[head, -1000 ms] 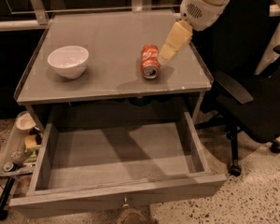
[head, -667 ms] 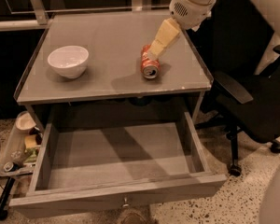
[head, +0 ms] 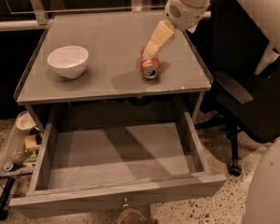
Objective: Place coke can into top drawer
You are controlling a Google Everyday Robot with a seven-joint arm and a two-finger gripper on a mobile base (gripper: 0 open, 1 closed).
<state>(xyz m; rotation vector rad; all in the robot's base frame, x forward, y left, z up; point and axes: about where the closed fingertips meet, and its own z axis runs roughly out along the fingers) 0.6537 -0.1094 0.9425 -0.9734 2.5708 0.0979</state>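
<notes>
While wide shallow grey drawer (head: 116, 202) stands pulled open below, small red-orange soda can (head: 150, 67) lies on side on flat grey tabletop (head: 107, 36), well right of round white bowl (head: 68, 61). Pale tan gripper (head: 149, 55) angles down from upper right, tip at can's far end; whether open or closed around can, cannot tell.

A white bowl (head: 68, 61) stands upright on the left half of the grey table (head: 107, 31), well apart from my gripper (head: 148, 54), which hangs over the table's right rear. A black chair (head: 256, 106) sits just beside the table on the right, on a speckled floor (head: 200, 209). Low on the left, a cart (head: 11, 153) holds a pale cup (head: 25, 121) and clutter I cannot make out.
</notes>
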